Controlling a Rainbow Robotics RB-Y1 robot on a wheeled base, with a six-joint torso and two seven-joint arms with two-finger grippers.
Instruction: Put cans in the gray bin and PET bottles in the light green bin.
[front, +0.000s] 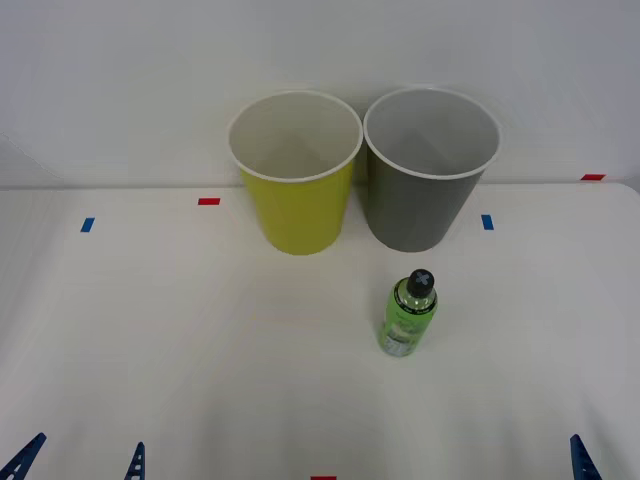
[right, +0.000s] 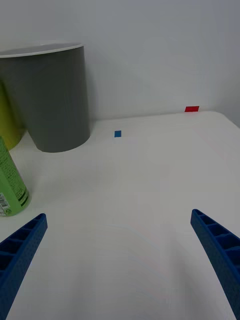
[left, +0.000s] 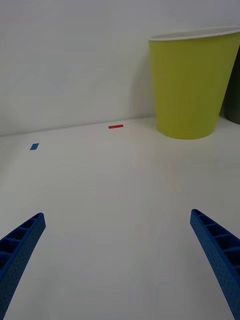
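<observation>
PET bottle (front: 408, 314), 1 only, was stood upright lower-centre of frame, below gray bin (front: 430, 170); light green bin (front: 295, 173) beside. White table (front: 150, 340), white wall. Left gripper (left: 117, 260) & right gripper (right: 117, 260): jaws spread, nothing held.

The light green bin (front: 296, 205) is a solid yellow-green outside, with a white rim and a pale, off-white inside. The gray bin (front: 420, 205) is plain dark gray outside, likewise white at the rim and pale within. The PET bottle (front: 408, 315) is clear green plastic with a black screw cap and a label in bright green and white carrying small dark print. The table (front: 150, 340) is plain white, marked near its far edge with small red tape pieces (front: 208, 201) and blue tape pieces (front: 87, 225). The fingers (left: 20, 250) of the left gripper (left: 120, 260) and those of the right gripper (right: 120, 260) are deep blue and ribbed.
</observation>
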